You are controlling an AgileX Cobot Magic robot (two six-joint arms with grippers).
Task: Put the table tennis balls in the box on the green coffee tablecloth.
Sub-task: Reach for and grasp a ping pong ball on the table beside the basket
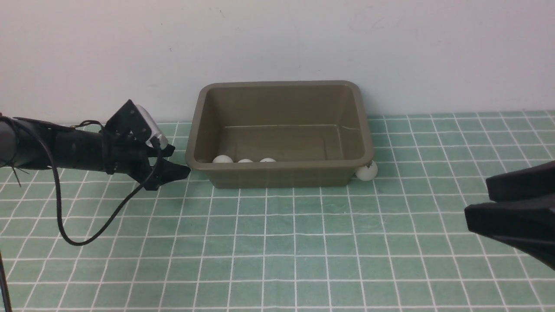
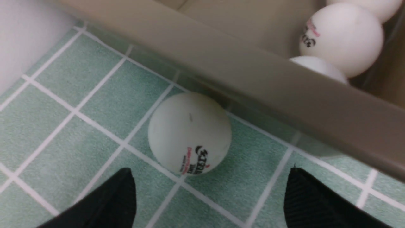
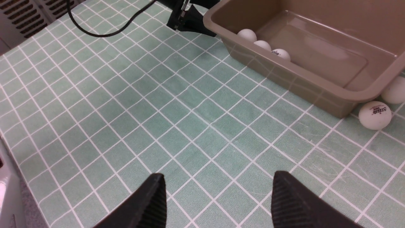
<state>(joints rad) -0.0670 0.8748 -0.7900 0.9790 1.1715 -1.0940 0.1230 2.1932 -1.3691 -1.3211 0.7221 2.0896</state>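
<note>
Grippers both spread apart, empty: we see left gripper (image 2: 209, 173) near small white matte ball (image 2: 190, 133), black-red print unreadable; right gripper (image 3: 218, 175) over mint-green checked cloth (image 3: 158, 126).

The olive-brown box (image 1: 279, 175) stands upright at the far edge of the mint-green checked tablecloth (image 1: 277, 242). Three white table tennis balls (image 1: 245, 161) line its near wall inside, toward the left corner. Two outside balls (image 3: 375, 115) lie on the cloth by its right near corner. A logo-printed ball (image 2: 190, 133) lies just beside its left wall.

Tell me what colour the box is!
The box is plain olive-brown, with no pattern. The front view shows it best.
</note>
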